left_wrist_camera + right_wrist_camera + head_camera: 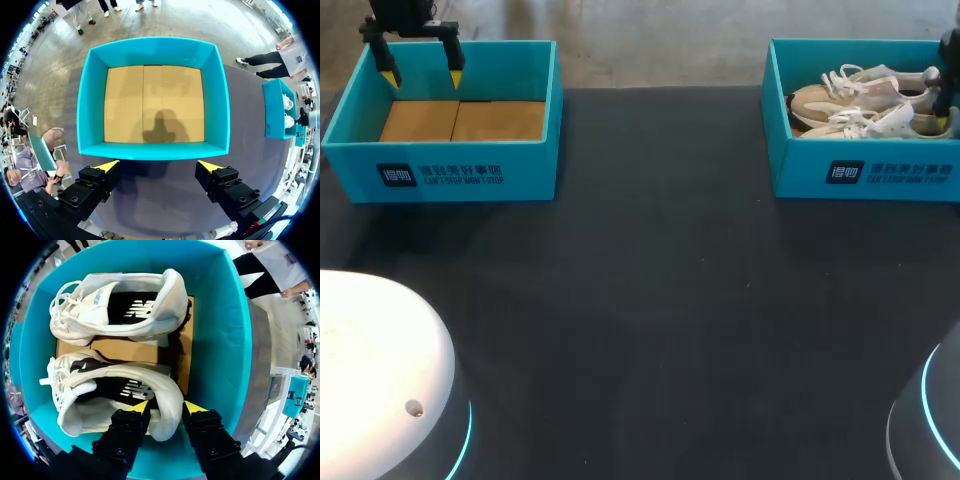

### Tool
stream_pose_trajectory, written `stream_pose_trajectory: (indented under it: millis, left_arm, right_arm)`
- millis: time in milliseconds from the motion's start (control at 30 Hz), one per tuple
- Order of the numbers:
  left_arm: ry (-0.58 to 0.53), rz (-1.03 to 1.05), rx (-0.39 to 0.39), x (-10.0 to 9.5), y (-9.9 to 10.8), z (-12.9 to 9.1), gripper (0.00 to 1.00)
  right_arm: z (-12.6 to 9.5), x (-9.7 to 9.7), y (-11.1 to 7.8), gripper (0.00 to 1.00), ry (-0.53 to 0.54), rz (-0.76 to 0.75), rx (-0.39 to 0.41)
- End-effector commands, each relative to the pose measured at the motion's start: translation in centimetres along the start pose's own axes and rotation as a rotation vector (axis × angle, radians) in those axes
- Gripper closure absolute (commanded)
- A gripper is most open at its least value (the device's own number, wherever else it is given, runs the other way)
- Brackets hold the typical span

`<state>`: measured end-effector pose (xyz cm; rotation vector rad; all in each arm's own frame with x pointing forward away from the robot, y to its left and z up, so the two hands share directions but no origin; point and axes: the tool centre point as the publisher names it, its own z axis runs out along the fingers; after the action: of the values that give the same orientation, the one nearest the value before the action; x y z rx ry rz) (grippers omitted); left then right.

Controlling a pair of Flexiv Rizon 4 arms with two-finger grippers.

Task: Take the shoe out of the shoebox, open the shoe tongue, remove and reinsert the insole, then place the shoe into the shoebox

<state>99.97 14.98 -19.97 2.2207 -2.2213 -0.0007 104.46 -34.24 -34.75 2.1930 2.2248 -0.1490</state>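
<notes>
Two white and beige shoes lie side by side in the teal shoebox (800, 165) at the back right. My right gripper (942, 112) is down inside that box at its right end. In the right wrist view this gripper (166, 407) straddles the heel of the nearer shoe (100, 390): one finger inside the collar, the other outside the heel. The jaws stand open around the heel wall. The second shoe (125, 305) lies farther ahead, upright. My left gripper (421, 78) hangs wide open above the back of the other teal box (440, 170), holding nothing.
The left box (150, 150) holds only its brown cardboard floor (150, 105). The black tabletop (660, 280) stretches between the two boxes. Both robot bases stand at the front corners, the left one (370, 370) white and rounded.
</notes>
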Motion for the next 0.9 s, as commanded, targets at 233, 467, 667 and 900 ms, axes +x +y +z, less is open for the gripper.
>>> stream_pose_trajectory:
  millis: [233, 467, 667, 900]
  left_arm:
    - [0.0, 0.0, 0.0, 0.0, 0.0, 0.0, 0.0]
    - [0.0, 0.0, 0.0, 0.0, 0.0, 0.0, 0.0]
    - [0.0, 0.0, 0.0, 0.0, 0.0, 0.0, 0.0]
    - [0.0, 0.0, 0.0, 0.0, 0.0, 0.0, 0.0]
  right_arm:
    - [1.1, -0.2, 0.3, 1.0, 0.004, 0.032, -0.004]
    - [0.8, -0.2, 0.1, 1.0, 0.0, 0.067, -0.029]
    - [0.1, -0.2, 0.0, 1.0, -0.017, 0.086, -0.049]
    - [-1.5, -0.2, -0.1, 1.0, -0.048, 0.11, -0.07]
